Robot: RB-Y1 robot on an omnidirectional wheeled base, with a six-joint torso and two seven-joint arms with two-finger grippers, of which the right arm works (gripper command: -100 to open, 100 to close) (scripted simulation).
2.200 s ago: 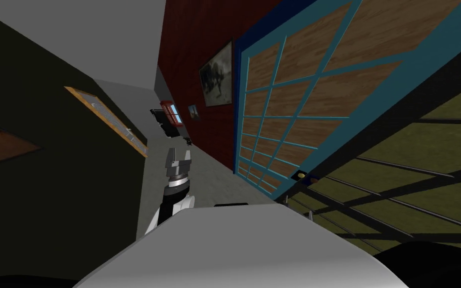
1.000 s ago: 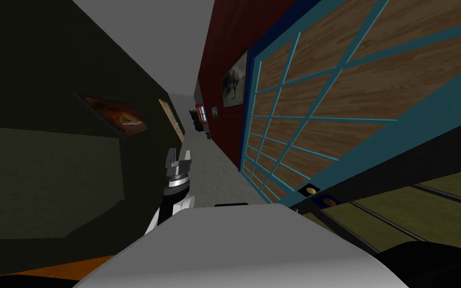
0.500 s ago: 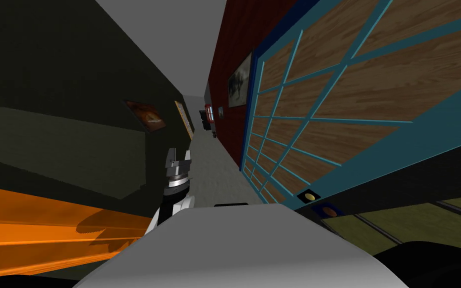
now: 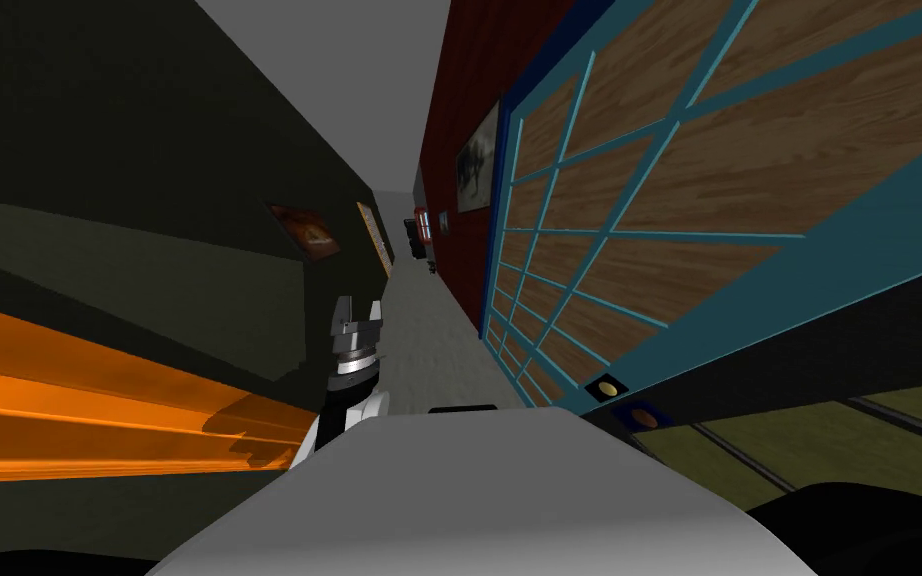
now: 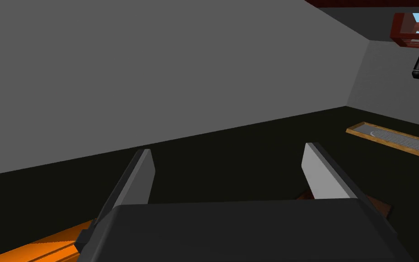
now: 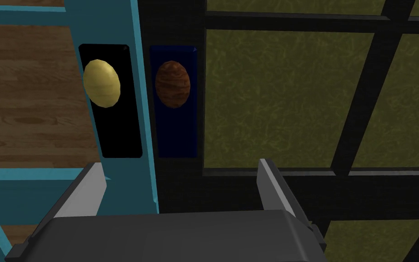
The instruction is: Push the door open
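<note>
Cut off: the teal-framed door with brown wood-grain panels (image 4: 649, 200) runs out of the head view at the top and right. The black-framed door with olive-green panes (image 4: 849, 440) beside it is cut by the same edge.
Hard to make out: the dark framed picture (image 4: 476, 160) on the dark red wall (image 4: 464, 90) is too dim to read. Whether the right gripper's fingertips touch either door cannot be told.
Right gripper (image 6: 179, 182): blades spread apart, gripping nothing. It is held close before the seam where the two doors meet, one finger (image 6: 86, 188) over the teal stile and the other over the black frame.
Knobs: a round yellow knob on a black plate (image 6: 102, 83) sits on the teal door's edge, just beyond the gripper. An oval brown wood-grain knob on a dark blue plate (image 6: 172, 84) sits just beside it on the black-framed door. Both are clear of the fingers.
Door position: on the robot's right, in line with the red wall, its knob edge nearest the robot.
Left gripper (image 4: 357, 325): blades apart and empty, held forward over the grey floor (image 4: 429, 330), well apart from the doors.
Far left: a bright orange surface (image 4: 69, 400) lies against a dark wall.
</note>
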